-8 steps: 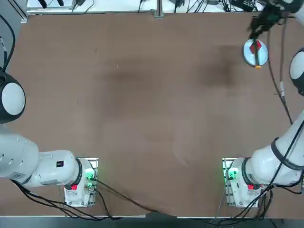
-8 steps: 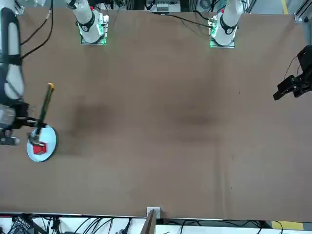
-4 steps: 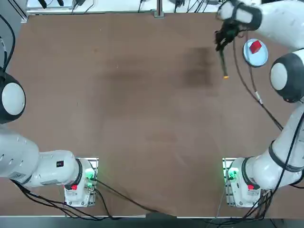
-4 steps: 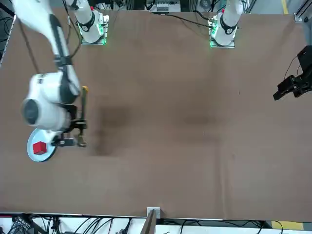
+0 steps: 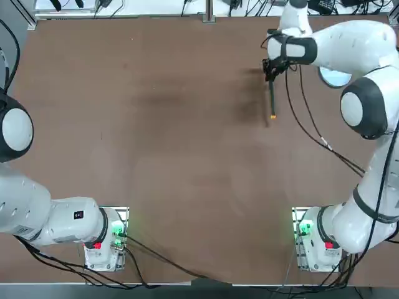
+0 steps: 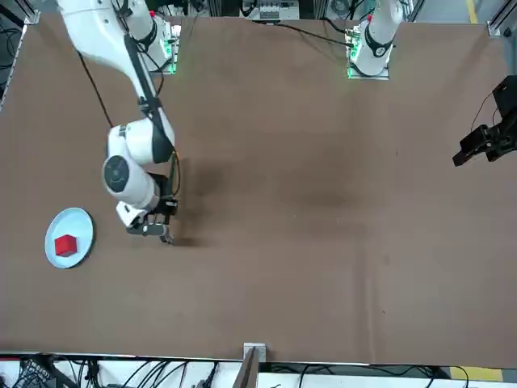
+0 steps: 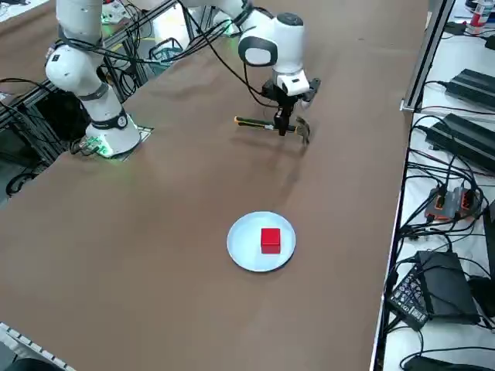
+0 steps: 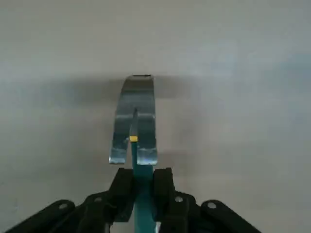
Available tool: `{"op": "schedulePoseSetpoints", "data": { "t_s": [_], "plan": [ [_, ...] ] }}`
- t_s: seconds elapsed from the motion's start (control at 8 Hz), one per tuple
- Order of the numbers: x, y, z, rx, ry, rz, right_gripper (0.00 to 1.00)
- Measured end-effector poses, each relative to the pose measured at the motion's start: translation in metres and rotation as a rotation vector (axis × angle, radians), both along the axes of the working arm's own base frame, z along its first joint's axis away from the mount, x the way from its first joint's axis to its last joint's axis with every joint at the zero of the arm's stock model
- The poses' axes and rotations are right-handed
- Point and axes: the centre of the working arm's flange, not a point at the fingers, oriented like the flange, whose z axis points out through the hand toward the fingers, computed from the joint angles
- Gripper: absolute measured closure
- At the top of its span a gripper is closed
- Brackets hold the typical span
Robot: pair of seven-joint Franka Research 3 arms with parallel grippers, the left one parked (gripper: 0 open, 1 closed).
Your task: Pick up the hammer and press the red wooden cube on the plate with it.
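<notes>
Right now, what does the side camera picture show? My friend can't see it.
The right gripper holds the hammer level above the brown table. Nearer the camera, the red wooden cube sits on the plate.

in the top view the right arm covers most of the plate (image 5: 336,78), leaving only a pale sliver, and the red wooden cube on it is fully hidden there. in the right wrist view the hammer (image 8: 136,126) shows only its metal head and a short stub of handle; the rest is hidden between the gripper (image 8: 142,187) fingers and cut off by the picture's edge.
</notes>
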Motion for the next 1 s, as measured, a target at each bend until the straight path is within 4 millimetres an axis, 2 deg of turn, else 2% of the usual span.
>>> {"op": "schedulePoseSetpoints", "data": {
  "t_s": [0.25, 0.75, 0.88, 1.0],
  "plan": [
    [-0.0050, 0.0121, -0.0087, 0.001, -0.017, 0.008, 0.79],
    [-0.0050, 0.0085, -0.0108, 0.000, -0.031, 0.003, 0.76],
    [-0.0049, 0.0082, -0.0106, 0.000, -0.032, 0.003, 0.70],
    [-0.0046, 0.0084, -0.0093, 0.001, -0.034, 0.003, 0.54]
  ]
}}
